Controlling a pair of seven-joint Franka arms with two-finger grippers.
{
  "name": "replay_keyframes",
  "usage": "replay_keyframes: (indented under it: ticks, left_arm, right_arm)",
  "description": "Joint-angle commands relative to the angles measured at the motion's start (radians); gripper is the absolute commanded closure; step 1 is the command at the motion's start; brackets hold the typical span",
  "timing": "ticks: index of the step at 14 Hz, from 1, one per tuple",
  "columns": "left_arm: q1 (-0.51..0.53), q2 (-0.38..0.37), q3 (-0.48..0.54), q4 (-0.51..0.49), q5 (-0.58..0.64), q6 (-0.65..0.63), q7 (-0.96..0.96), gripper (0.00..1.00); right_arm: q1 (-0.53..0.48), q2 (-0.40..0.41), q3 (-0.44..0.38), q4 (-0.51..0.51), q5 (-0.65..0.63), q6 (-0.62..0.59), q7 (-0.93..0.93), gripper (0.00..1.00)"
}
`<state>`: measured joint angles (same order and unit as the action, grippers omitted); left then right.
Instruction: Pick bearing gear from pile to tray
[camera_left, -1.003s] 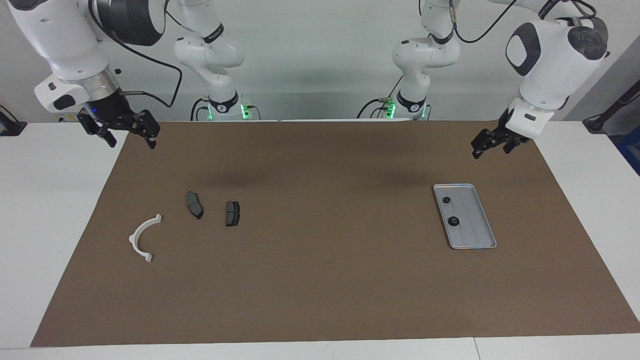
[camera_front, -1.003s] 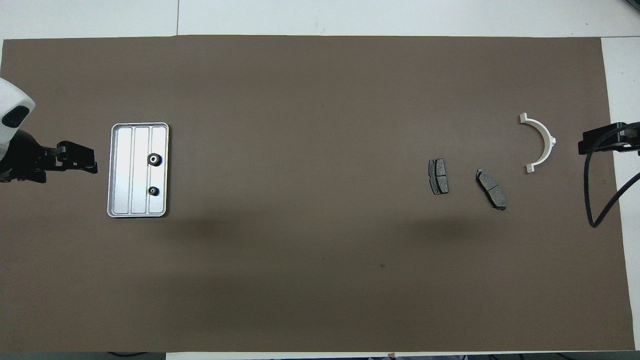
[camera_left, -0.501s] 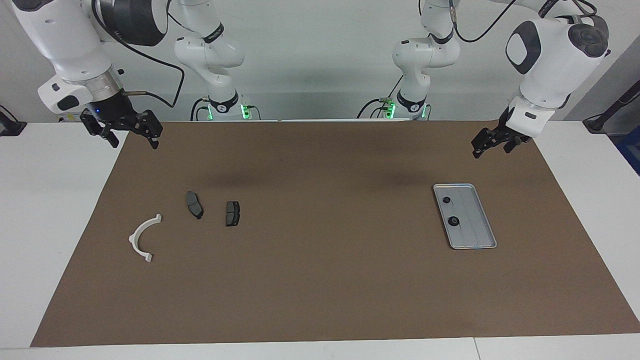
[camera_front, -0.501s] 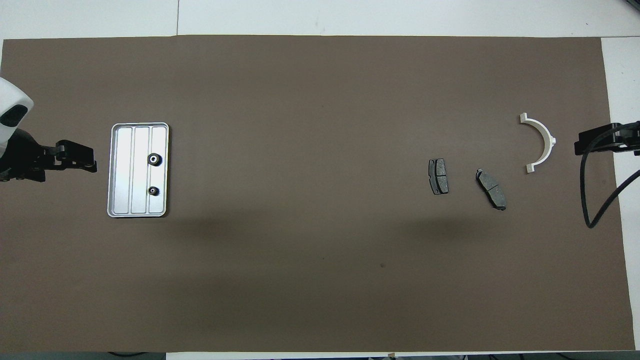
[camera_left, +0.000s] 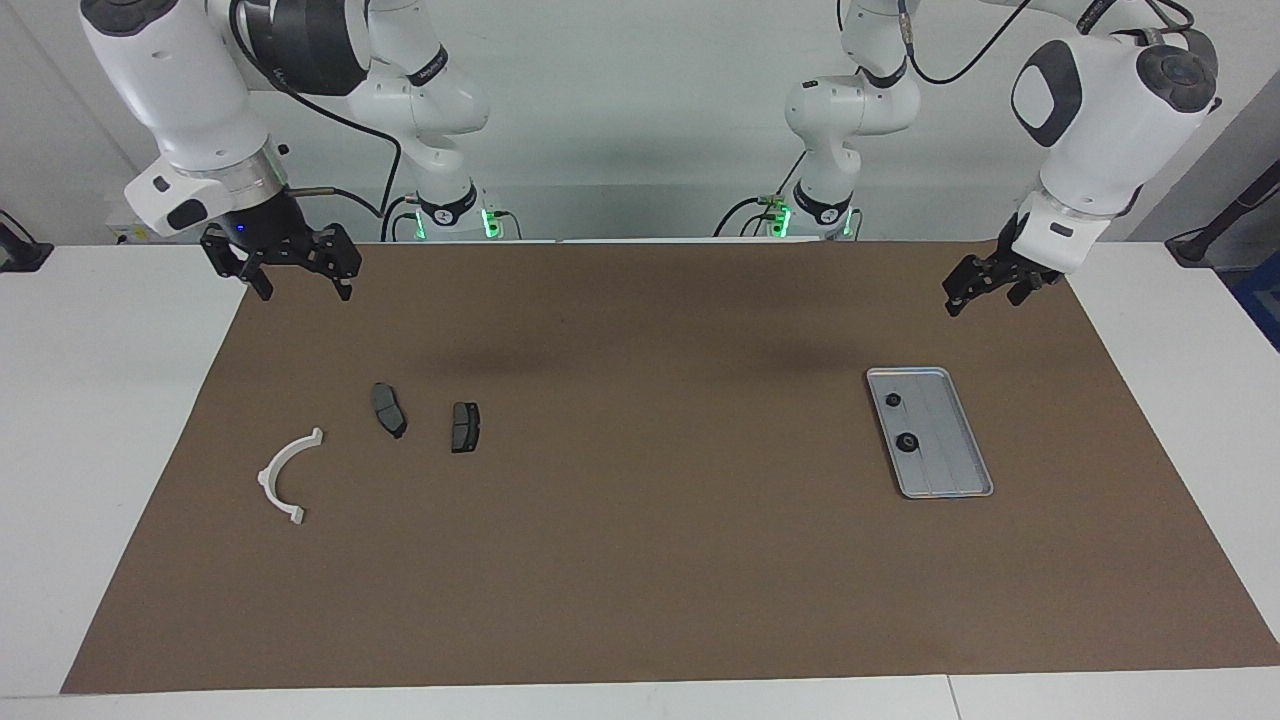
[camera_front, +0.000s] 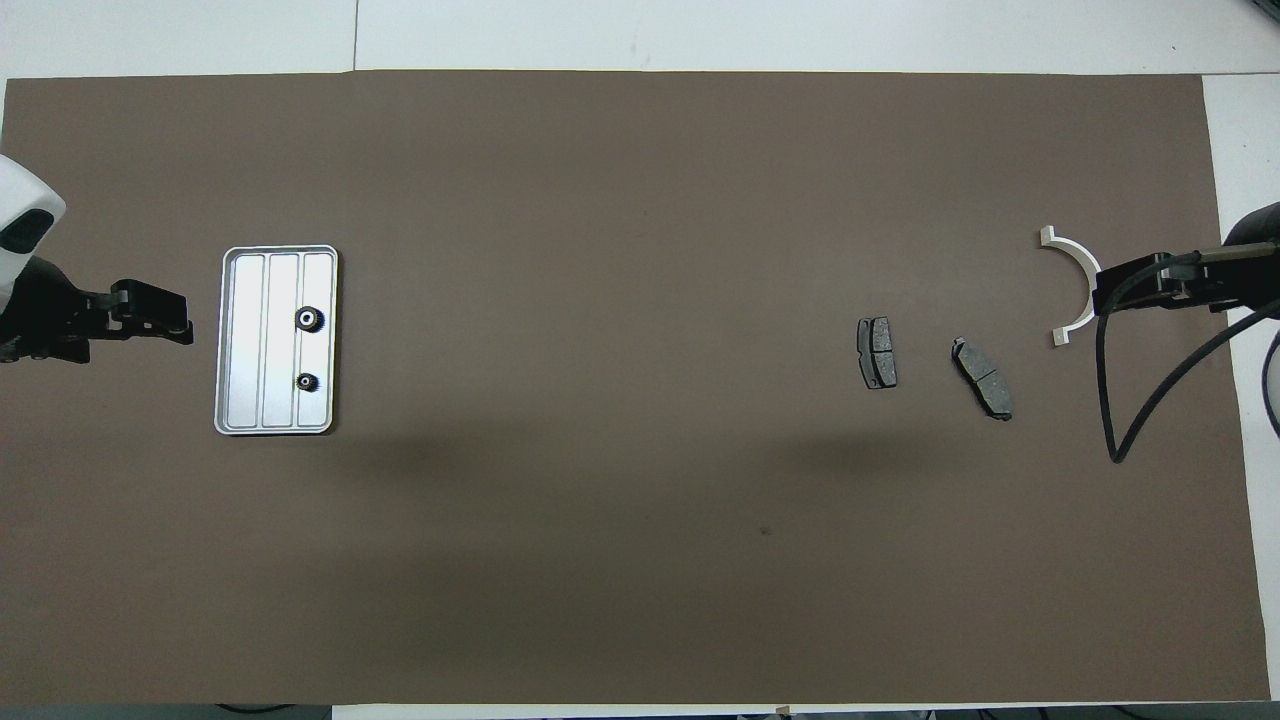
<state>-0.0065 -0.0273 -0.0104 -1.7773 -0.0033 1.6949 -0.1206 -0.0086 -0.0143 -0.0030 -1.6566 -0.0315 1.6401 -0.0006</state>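
Observation:
The silver tray (camera_left: 955, 450) lies on the brown mat toward the left arm's end and also shows in the overhead view (camera_front: 245, 340). Two small black gears (camera_left: 908, 443) (camera_front: 310, 319) lie in it. The pile toward the right arm's end holds a white half-ring bracket (camera_left: 268, 478) (camera_front: 1075, 250) and two dark grey plates (camera_left: 389, 409) (camera_front: 876, 352). No black round piece shows in the pile. My right gripper (camera_left: 298, 285) (camera_front: 1105, 295) hangs open and empty, high over the mat's right end. My left gripper (camera_left: 985, 295) (camera_front: 160, 320) waits open and empty beside the tray, raised.
The brown mat (camera_left: 640, 560) covers most of the white table (camera_left: 100, 400). A black cable (camera_front: 1130, 420) hangs from the right arm's wrist over the mat's end.
My right gripper has moved a little further in over the mat; in the overhead view it now covers part of the bracket. The left arm and the parts have not moved.

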Motion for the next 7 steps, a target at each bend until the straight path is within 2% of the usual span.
replay_keyframes:
  ticks: [1,7]
  left_arm:
    - [0.002,-0.019,0.001,-0.005,-0.012,-0.003,0.009,0.0]
    - [0.0,-0.019,0.001,-0.005,-0.012,-0.003,0.009,0.0]
  right_arm:
    - [-0.01,-0.018,0.001,-0.035,0.01,0.021,0.01,0.0]
    - [-0.01,-0.018,0.001,-0.032,0.01,0.02,0.005,0.0]
